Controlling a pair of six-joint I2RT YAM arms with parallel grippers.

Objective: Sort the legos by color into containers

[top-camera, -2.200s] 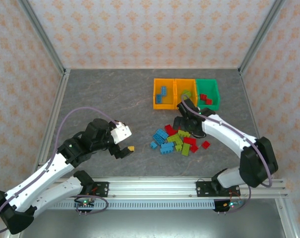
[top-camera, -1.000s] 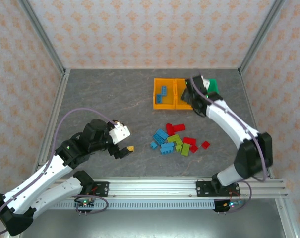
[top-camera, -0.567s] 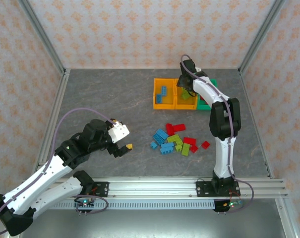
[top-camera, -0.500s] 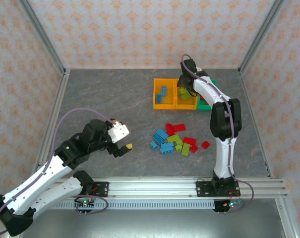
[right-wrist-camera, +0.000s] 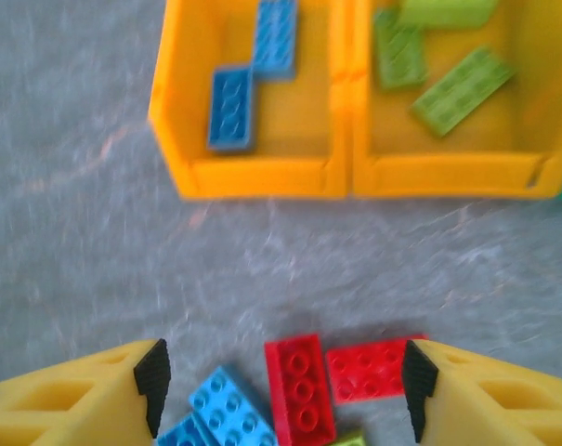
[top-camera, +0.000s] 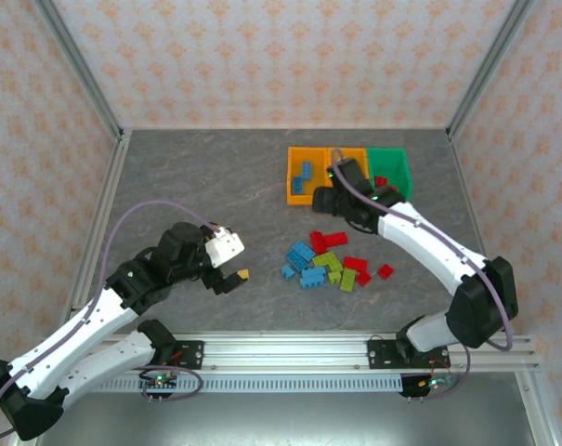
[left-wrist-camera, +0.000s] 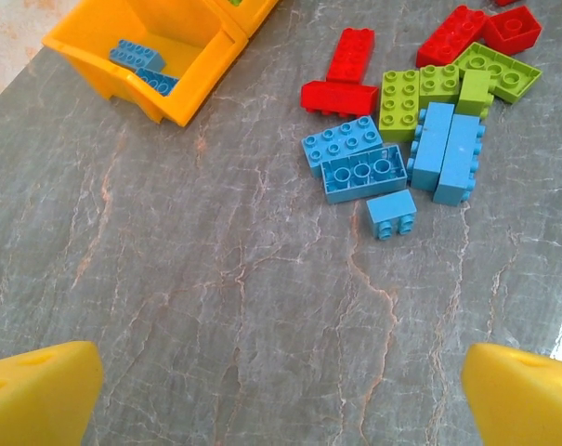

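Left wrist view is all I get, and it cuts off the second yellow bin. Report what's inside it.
Observer: The middle orange-yellow bin holds three lime green bricks.
Operator: Now the third bin.
Observer: The green bin, at the right end of the row, has red bricks in it.
Operator: Now the other arm.
Observer: The right arm has its jaws open and empty, between the bin row and the loose pile.
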